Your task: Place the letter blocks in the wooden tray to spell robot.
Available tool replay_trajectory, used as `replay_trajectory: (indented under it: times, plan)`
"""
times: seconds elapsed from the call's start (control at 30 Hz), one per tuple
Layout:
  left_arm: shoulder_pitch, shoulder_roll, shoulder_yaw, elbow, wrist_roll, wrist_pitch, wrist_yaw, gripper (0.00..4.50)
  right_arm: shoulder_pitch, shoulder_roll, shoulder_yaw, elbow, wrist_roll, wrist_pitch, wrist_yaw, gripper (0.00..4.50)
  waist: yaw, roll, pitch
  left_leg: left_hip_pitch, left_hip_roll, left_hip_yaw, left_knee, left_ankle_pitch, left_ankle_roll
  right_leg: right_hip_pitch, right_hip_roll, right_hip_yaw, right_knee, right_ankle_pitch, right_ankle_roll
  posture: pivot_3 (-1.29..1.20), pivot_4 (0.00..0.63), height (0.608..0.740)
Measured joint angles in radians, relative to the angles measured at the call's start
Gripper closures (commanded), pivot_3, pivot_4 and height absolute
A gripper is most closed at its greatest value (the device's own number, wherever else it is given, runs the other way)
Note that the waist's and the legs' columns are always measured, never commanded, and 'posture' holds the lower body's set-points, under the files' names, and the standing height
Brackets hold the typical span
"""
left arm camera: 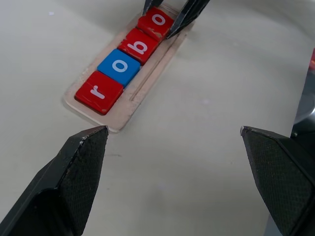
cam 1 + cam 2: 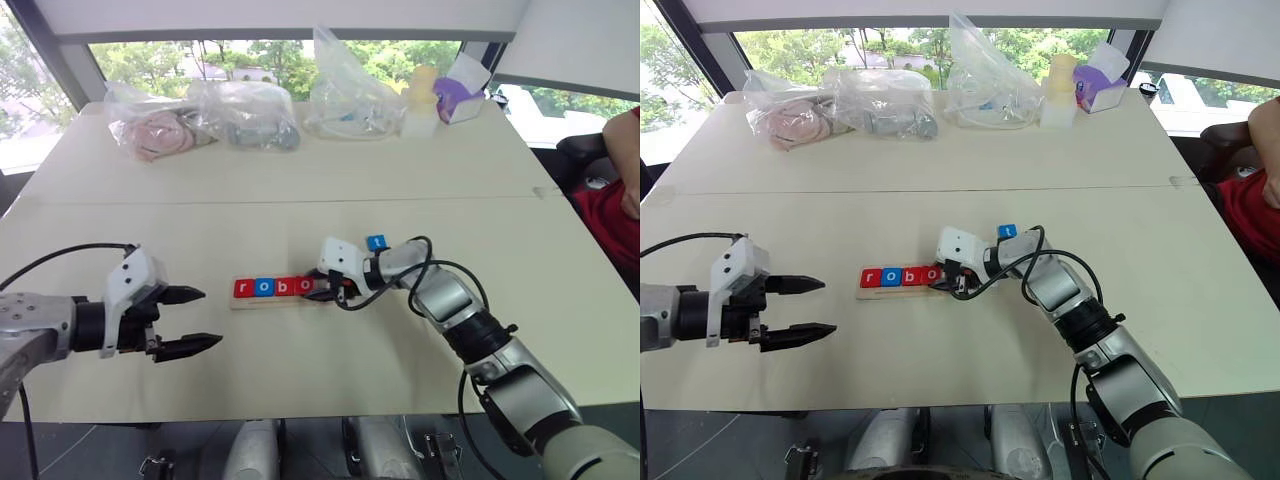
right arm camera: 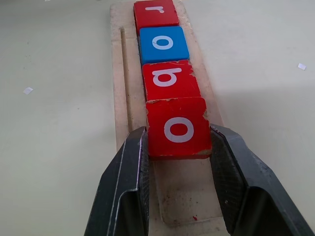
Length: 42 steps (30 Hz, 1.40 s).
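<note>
The wooden tray (image 2: 272, 303) lies mid-table, holding four letter blocks in a row: red r (image 3: 156, 12), blue o (image 3: 163, 44), red b (image 3: 170, 78) and red o (image 3: 178, 129). My right gripper (image 3: 178, 131) is shut on that last red o, one finger on each side, with the block sitting in the tray's slot next to the b. A blue block (image 2: 376, 242) lies on the table just behind my right wrist; its letter is hard to read. My left gripper (image 2: 205, 318) hovers open left of the tray, nothing between its fingers.
Several plastic bags (image 2: 250, 115) and a purple tissue box (image 2: 458, 95) line the table's far edge. A person's arm and red clothing (image 2: 615, 190) show at the right edge. A seam (image 2: 300, 200) crosses the tabletop behind the tray.
</note>
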Motion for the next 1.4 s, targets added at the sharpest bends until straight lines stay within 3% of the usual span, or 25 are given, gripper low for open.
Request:
replay_trajectory:
  times: [0.23, 0.47, 0.67, 0.8, 1.0, 1.2, 1.4]
  plan:
    - [-0.019, -0.015, -0.017, 0.016, 0.012, -0.008, 0.011, 0.0, -0.004, 0.0, 0.0, 0.015, -0.017, -0.039, 0.008, 3.36, 0.0, 0.0, 0.0, 0.0, 0.0, 0.0, 0.0, 0.0, 0.0, 0.0, 0.0, 0.0, 0.0, 0.0, 0.0, 0.0, 0.15, 0.735]
    - [-0.023, -0.023, -0.04, 0.015, 0.013, -0.008, 0.024, 0.0, -0.003, 0.011, -0.005, 0.016, -0.018, -0.039, -0.011, 0.02, 0.0, 0.0, 0.0, 0.0, 0.0, 0.0, 0.0, 0.0, 0.0, 0.0, 0.0, 0.0, 0.0, 0.0, 0.0, 0.0, 0.15, 0.735]
    - [-0.036, -0.024, -0.044, 0.016, 0.013, -0.009, 0.026, 0.0, -0.017, 0.031, -0.081, 0.017, 0.005, -0.026, -0.058, 0.02, 0.0, 0.0, 0.0, 0.0, 0.0, 0.0, 0.0, 0.0, 0.0, 0.0, 0.0, 0.0, 0.0, 0.0, 0.0, 0.0, 0.15, 0.735]
    - [-0.081, -0.061, -0.046, 0.014, -0.007, -0.002, 0.048, 0.0, -0.022, 0.021, -0.198, 0.006, 0.053, 0.02, -0.114, 0.02, 0.004, 0.0, 0.0, 0.0, 0.0, -0.001, 0.0, 0.0, 0.0, 0.0, -0.001, 0.0, 0.0, 0.0, 0.0, 0.0, 0.15, 0.735]
    - [-0.233, -0.143, -0.061, 0.008, -0.095, 0.028, 0.109, 0.0, 0.026, -0.003, -0.376, -0.08, 0.028, 0.177, -0.392, 0.02, 0.005, -0.001, 0.0, 0.0, -0.001, -0.001, 0.0, 0.0, 0.0, 0.0, -0.002, 0.0, 0.0, 0.0, 0.0, 0.0, 0.15, 0.735]
    - [-0.392, -0.245, -0.225, 0.058, -0.06, 0.001, 0.139, 0.0, 0.205, 0.081, -0.488, -0.248, 0.023, 0.478, -0.637, 0.02, 0.0, 0.0, -0.001, 0.0, -0.001, 0.0, 0.0, 0.0, 0.0, 0.0, 0.002, 0.001, 0.002, 0.0, 0.0, 0.0, 0.15, 0.735]
    - [-0.543, -0.291, -0.371, 0.226, 0.098, -0.122, 0.115, 0.0, 0.253, 0.158, -0.487, -0.349, 0.025, 0.549, -0.752, 0.02, 0.0, 0.0, -0.001, 0.0, -0.002, 0.001, 0.0, 0.0, -0.001, 0.0, 0.004, 0.001, 0.002, 0.0, 0.0, 0.0, 0.15, 0.735]
